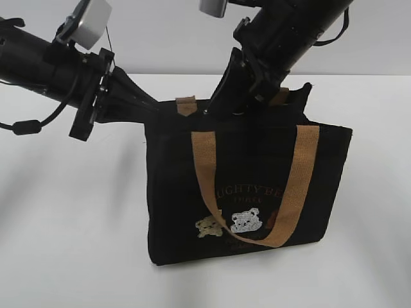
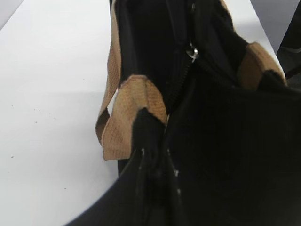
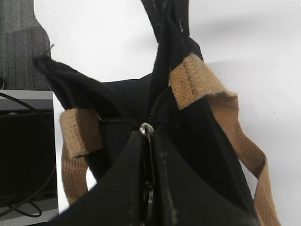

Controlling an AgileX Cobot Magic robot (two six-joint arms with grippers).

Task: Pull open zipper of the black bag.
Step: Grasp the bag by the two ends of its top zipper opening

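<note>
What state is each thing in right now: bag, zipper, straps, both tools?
Bag: upright on the table, top edge pinched at its left end.
Zipper: partly visible; pull tab sits at the right tool's tips.
Front strap: hanging down the front.
Left tool: closed on the bag's top edge.
Right tool: closed at the pull tab.

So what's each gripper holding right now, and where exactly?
The right gripper is shut on the zipper's metal pull tab on the black bag. The left gripper pinches the bag's top edge at its end, beside the tan strap.
</note>
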